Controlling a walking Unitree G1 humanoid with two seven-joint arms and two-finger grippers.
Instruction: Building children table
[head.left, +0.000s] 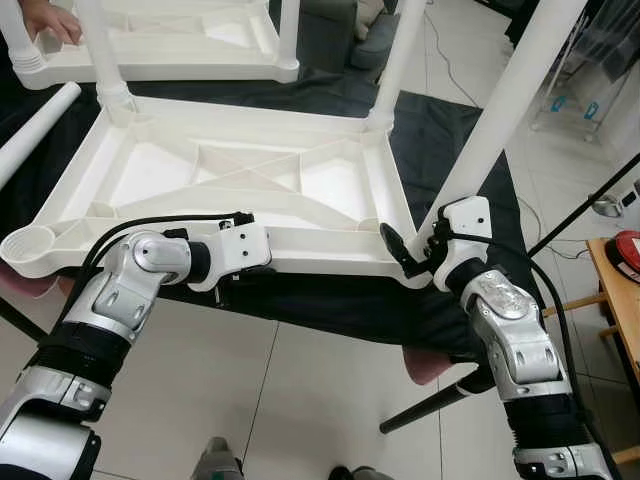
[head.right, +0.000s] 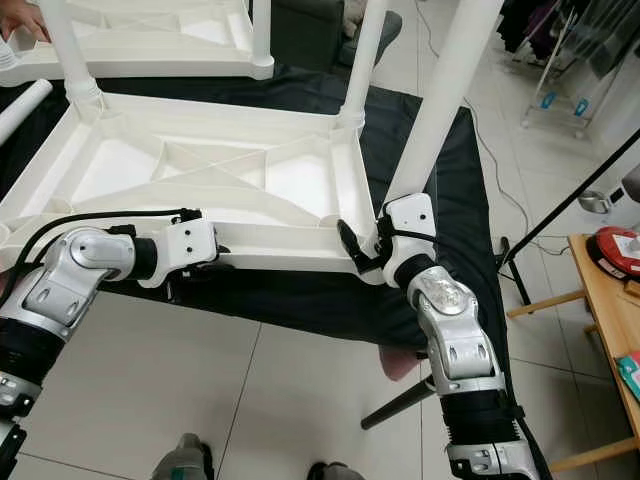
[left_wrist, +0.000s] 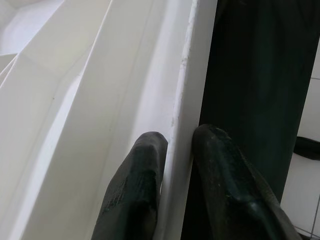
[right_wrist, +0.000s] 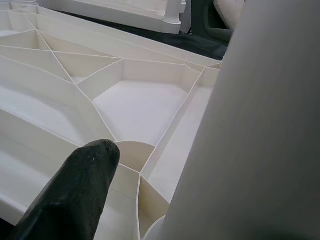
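Left eye view: the white table top (head.left: 250, 170) lies upside down on a black cloth (head.left: 440, 130) spread over a work table. Two white legs stand up from its far corners, and one long leg (head.left: 500, 110) leans up from its near right corner. The near left corner has an open round socket (head.left: 28, 243) with no leg in it. A loose leg (head.left: 35, 128) lies on the cloth by the far left edge. A second white table top (head.left: 170, 45) sits behind, with a person's hand (head.left: 48, 18) on it.

The table top looks like hard, stiff plastic. It is probably light and a bit slippery. The thin near rim is a good place to pinch it, and the round leg is best held low, near its socket.

The left pincer (left_wrist: 172, 165) is clamped on the near rim of the table top, with one black finger inside the rim and one outside, almost together.

The right pincer (head.left: 410, 255) is at the near right corner, by the bottom of the long leg. One black finger (right_wrist: 75, 190) sticks out over the ribs of the table top, and the leg sits right beside it. I cannot tell if this pincer is squeezing the leg or just touching it.
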